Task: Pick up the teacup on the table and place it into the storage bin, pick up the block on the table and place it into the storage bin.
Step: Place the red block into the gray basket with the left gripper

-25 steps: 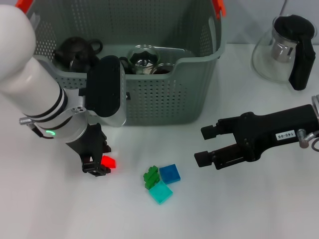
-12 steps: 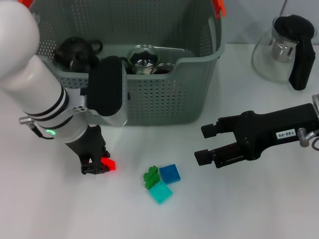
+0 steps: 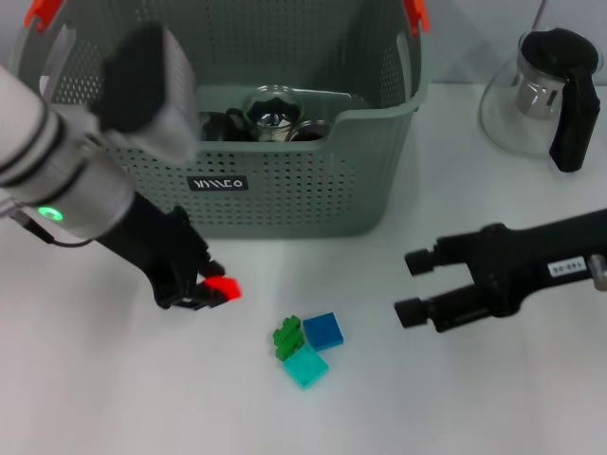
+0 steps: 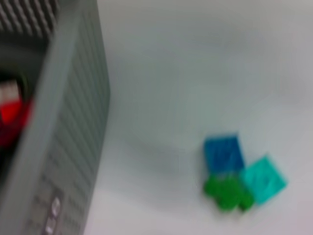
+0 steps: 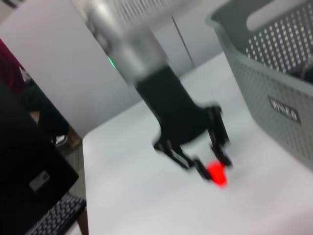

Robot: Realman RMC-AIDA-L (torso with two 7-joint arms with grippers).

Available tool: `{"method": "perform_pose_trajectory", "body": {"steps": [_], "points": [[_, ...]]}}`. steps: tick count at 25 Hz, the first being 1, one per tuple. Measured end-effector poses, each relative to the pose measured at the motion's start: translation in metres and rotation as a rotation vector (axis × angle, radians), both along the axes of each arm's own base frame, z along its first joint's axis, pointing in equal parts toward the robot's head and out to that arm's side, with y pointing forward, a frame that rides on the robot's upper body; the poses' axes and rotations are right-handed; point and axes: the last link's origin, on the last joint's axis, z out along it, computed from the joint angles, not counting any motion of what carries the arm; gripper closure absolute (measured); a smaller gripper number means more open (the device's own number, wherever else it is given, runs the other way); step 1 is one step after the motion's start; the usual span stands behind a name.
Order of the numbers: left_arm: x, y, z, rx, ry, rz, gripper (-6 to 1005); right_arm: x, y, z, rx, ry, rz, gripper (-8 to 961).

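My left gripper hangs just in front of the storage bin, shut on a small red block. In the right wrist view the same block glows between the left gripper's black fingertips, beside the bin's wall. Green, blue and teal blocks lie together on the table right of it. Glassware lies inside the bin; I see no teacup on the table. My right gripper hovers open at the right, holding nothing.
A glass teapot with a black handle stands at the back right. Orange clips sit on the bin's rim. The left wrist view shows the blue, teal and green blocks on white table.
My left arm has swung and shifted the red block up and to the right, towards the bin. The right gripper has drawn back to the right and slightly lower.
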Motion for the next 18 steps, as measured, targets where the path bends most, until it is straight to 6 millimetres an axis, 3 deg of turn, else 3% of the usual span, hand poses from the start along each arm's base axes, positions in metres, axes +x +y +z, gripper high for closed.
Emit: {"method": "perform_pose_trajectory", "body": {"steps": [7,10,11,14,18], "points": [[0.032,0.003,0.055,0.090,-0.371,0.028,716,0.017,-0.005,-0.003,-0.040,-0.075,-0.016,28],[0.042,0.012,0.067,0.147,-0.438,0.023,716,0.016,-0.005,-0.006,-0.041,-0.078,-0.004,28],[0.050,0.029,0.077,0.237,-0.474,0.027,715,0.015,-0.005,-0.006,-0.042,-0.078,-0.001,28],[0.055,0.052,0.083,0.339,-0.493,0.057,714,0.014,-0.005,-0.007,-0.045,-0.077,0.006,29],[0.048,0.087,0.088,0.464,-0.520,0.139,713,0.012,-0.005,-0.009,-0.050,-0.074,0.009,29]]}}
